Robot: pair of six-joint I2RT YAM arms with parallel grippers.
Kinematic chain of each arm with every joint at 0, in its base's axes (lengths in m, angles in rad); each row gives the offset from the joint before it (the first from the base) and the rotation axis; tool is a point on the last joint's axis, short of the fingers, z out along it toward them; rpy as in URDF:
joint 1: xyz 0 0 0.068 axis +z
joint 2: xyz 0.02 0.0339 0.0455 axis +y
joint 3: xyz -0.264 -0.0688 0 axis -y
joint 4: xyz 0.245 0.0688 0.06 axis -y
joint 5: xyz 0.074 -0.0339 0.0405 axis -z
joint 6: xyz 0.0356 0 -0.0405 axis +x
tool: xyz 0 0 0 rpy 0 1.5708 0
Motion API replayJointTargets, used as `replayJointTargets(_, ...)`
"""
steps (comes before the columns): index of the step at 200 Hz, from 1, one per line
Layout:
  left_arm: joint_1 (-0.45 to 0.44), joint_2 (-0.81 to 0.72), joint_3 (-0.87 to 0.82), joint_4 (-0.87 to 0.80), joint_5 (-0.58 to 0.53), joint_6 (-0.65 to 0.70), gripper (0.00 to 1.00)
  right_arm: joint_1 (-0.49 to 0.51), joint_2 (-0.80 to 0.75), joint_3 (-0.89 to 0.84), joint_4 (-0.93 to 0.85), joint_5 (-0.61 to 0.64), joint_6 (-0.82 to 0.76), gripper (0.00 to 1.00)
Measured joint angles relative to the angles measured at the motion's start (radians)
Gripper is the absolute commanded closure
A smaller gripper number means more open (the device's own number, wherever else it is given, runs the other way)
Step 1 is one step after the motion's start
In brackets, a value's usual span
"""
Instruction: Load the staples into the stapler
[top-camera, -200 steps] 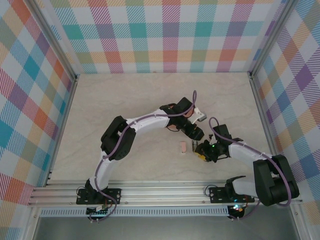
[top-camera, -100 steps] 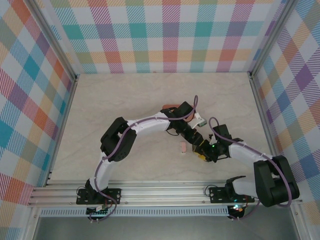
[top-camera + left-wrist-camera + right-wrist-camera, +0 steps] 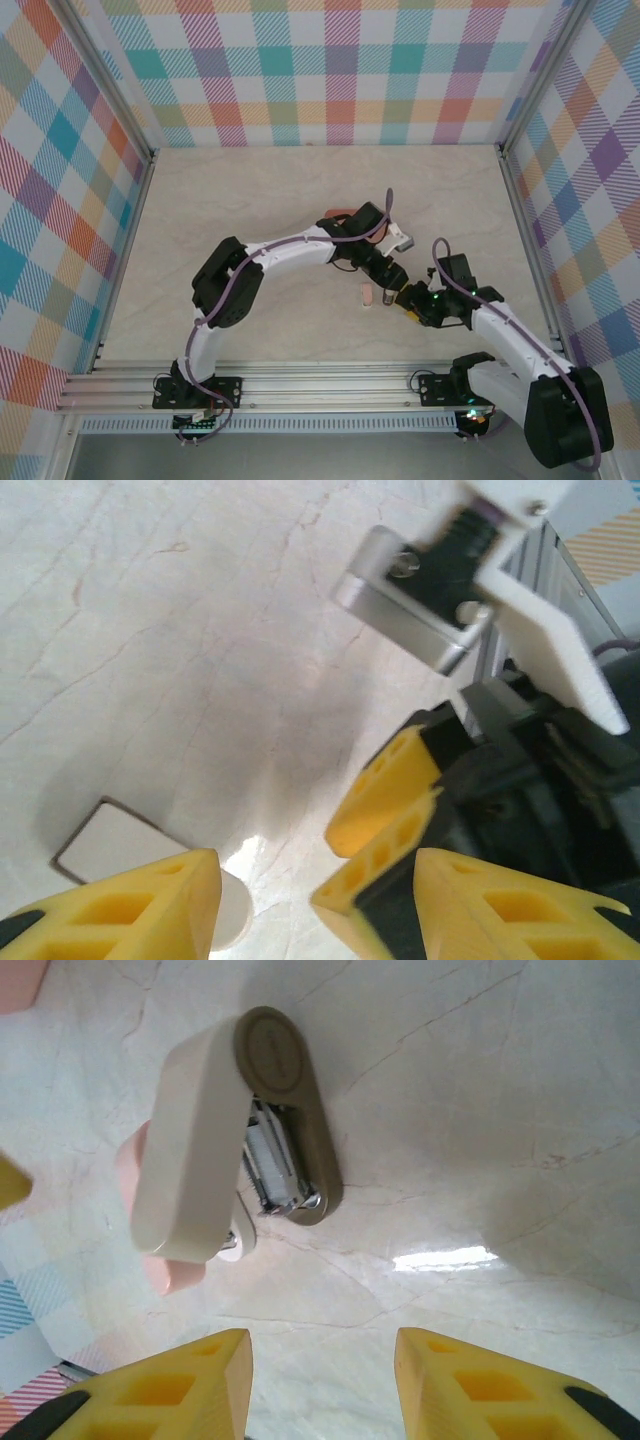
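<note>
With left gripper (image 3: 314,895) and right gripper (image 3: 320,1375) both spread empty, the flipped-open plastic stapler (image 3: 190,1140) looks light and slippery, best pinched across its base.

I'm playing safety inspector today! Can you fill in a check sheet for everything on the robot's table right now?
Surface: pale marbled table, one glare spot.
Job's things: stapler lying flipped open, metal channel showing; staples too small to tell; pink tray corner beyond it.
Clutter: small pink object beside the stapler.
Grippers: left gripper and right gripper close together near the stapler, jaws open, holding nothing.
Cables: purple cables along both arms.
Surroundings: plaid walls, metal rail in front.
</note>
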Motion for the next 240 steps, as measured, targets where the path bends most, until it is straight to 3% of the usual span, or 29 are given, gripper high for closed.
replayJointTargets(39,0.047,-0.043,-0.083,0.044,-0.051,-0.064,0.45,0.0,0.005,0.04,-0.02,-0.008,0.0,0.55)
replayJointTargets(105,0.152,-0.141,-0.216,0.094,-0.111,-0.121,0.45,0.0,0.18,0.147,0.03,-0.042,-0.023,0.58)
replayJointTargets(240,0.156,-0.146,-0.236,0.13,-0.122,-0.129,0.45,0.0,0.29,0.075,0.136,-0.05,-0.041,0.69)
